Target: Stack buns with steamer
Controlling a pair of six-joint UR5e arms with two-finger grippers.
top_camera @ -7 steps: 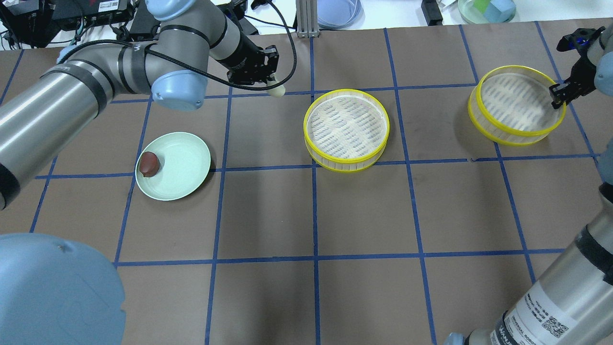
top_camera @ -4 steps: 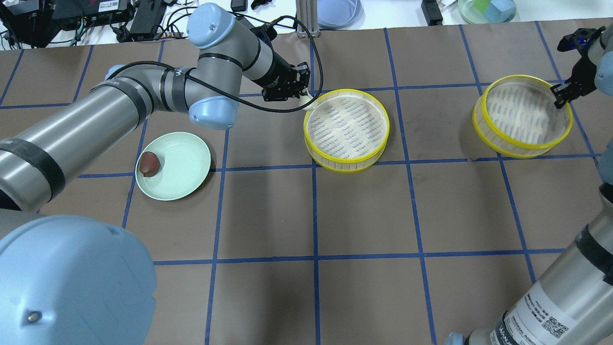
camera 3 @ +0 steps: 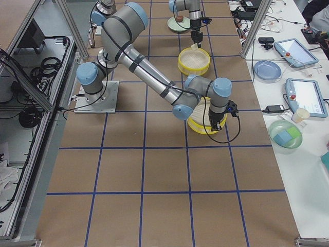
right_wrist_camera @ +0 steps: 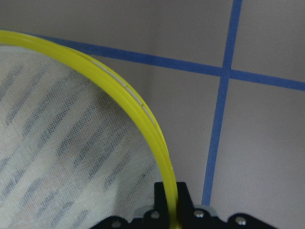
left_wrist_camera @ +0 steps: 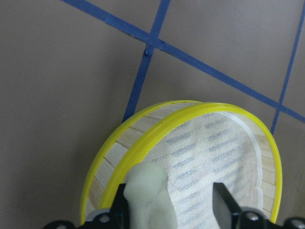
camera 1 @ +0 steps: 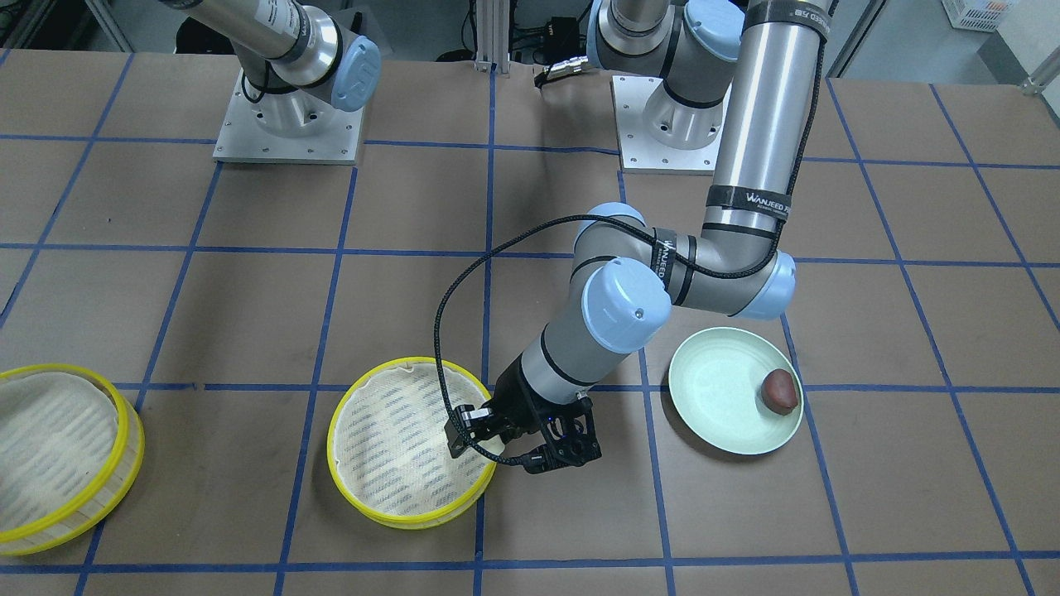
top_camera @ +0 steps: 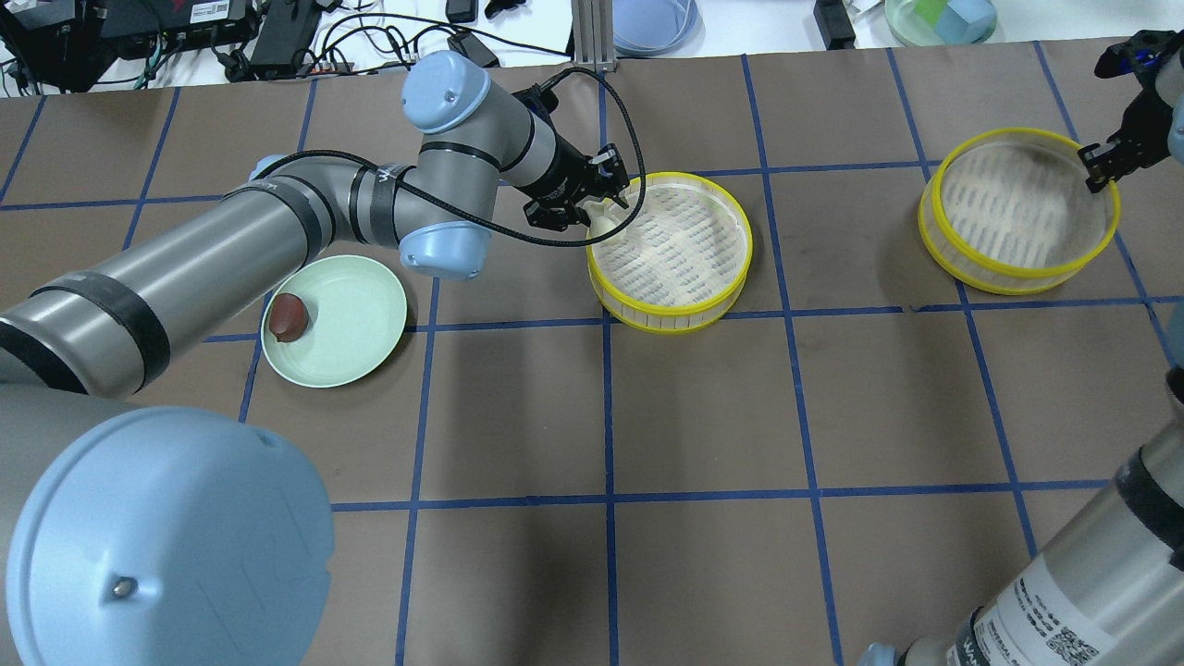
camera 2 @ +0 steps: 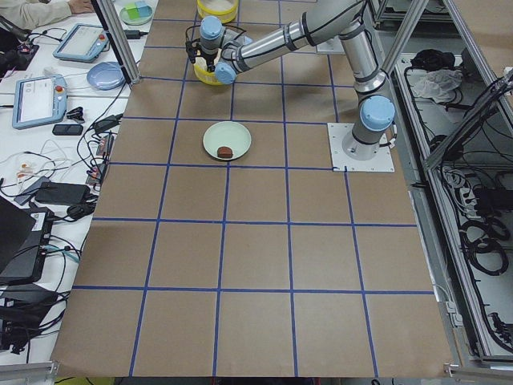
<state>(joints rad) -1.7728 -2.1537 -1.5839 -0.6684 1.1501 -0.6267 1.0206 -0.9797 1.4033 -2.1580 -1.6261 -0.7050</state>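
Taking the middle tier of the steamer as the mark, and reading across the overhead view from its left side: well to the left of it a pale green plate lies flat on the brown desk. The dark bun sits on the part of the plate farthest from the tier.

Between plate and tier the left arm reaches across. The left gripper hangs over the tier's left rim. Its fingers are opening about the cream-white bun, which pokes out past the fingertips. The bun lies closer to one finger than the other. In the overhead view the bun shows just inside the rim, above the striped mesh and not lying on it.

The middle tier itself rests on the desk beside a crossing of blue tape lines. Its liner holds nothing else.

Well to the right of the middle tier is the right tier, alike in make. Its mesh is blurred in the overhead view. The right gripper is at that tier's far-right edge, fingers clenched on the yellow rim, one inside and one outside. That tier is clear of the desk.
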